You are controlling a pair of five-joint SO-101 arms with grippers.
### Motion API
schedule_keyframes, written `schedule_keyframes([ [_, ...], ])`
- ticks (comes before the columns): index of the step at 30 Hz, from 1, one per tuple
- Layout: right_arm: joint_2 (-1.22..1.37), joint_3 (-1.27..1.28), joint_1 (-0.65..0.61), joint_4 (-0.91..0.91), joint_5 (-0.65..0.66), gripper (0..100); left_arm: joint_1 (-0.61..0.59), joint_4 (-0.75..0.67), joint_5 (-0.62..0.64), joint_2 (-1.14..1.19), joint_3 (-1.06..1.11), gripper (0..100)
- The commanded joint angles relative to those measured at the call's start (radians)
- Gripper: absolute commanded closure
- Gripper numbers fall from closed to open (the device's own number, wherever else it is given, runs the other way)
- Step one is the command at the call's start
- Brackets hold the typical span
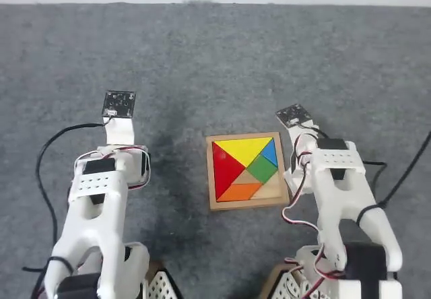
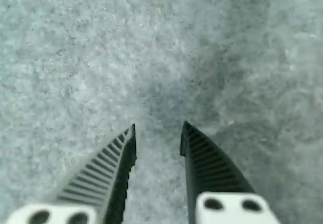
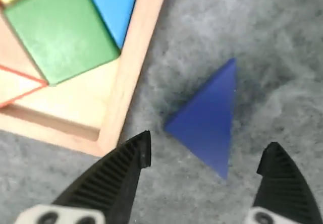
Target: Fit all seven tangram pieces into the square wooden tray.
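Observation:
The square wooden tray [image 1: 217,205] lies between the two arms and holds red [image 1: 224,164], yellow [image 1: 244,149], light blue [image 1: 270,152], green [image 1: 262,168] and orange [image 1: 240,191] pieces. Bare wood shows in its near right corner [image 3: 65,103]. A dark blue triangle [image 3: 207,120] lies flat on the carpet just outside the tray rim [image 3: 133,67]. My right gripper [image 3: 208,146] hangs open over that triangle, one finger on each side, not touching it. My left gripper [image 2: 159,128] is open over bare carpet, to the left of the tray.
Grey carpet [image 1: 215,63] covers the whole table. The left arm [image 1: 101,191] and right arm [image 1: 340,184] flank the tray, with cables trailing beside each. The carpet beyond the tray is open.

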Motion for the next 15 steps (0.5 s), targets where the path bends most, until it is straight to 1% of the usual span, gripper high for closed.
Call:
schedule_keyframes([
  [1, 0.004, -0.034, -0.013, -0.030, -0.018, 66.5, 0.011, -0.020, -0.008, 0.002, -0.019, 86],
  [9, 0.203, -0.153, -0.010, -0.035, -0.017, 66.4, 0.011, -0.020, -0.008, 0.002, -0.019, 86],
  [15, 0.239, -0.183, -0.001, -0.056, -0.015, 66.5, 0.011, -0.021, -0.008, 0.002, -0.019, 86],
])
